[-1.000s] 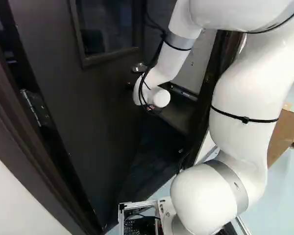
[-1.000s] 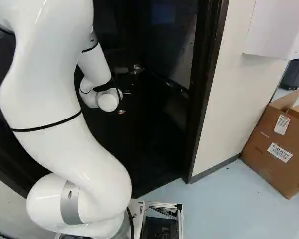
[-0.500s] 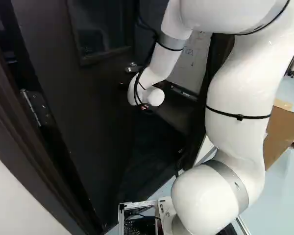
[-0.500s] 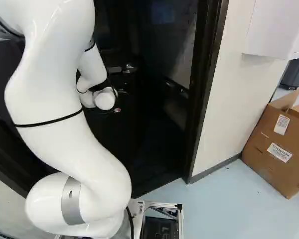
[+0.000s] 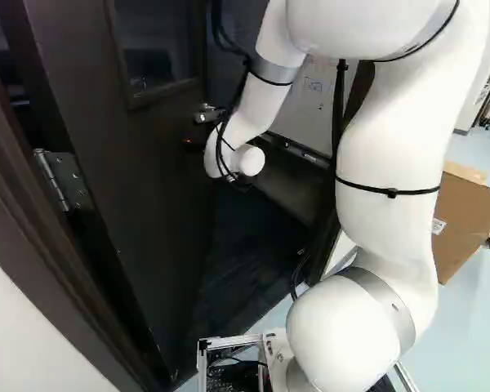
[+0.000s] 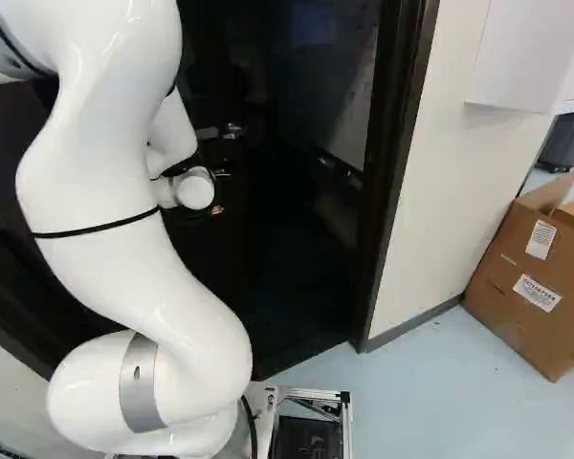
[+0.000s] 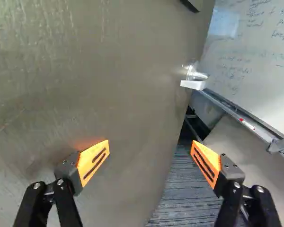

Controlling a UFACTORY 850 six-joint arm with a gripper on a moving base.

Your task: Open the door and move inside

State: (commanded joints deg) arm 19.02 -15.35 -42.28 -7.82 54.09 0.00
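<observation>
Holds the claw (image 6: 216,209) spread wide and released, with one finger before the dark door (image 5: 147,171) and the other beyond its free edge. Has the door partly open, with a hinge (image 5: 61,181) at the left of the left base view and a handle (image 7: 193,84) ahead of the claw. Shows a whiteboard (image 7: 255,71) past the door.
</observation>
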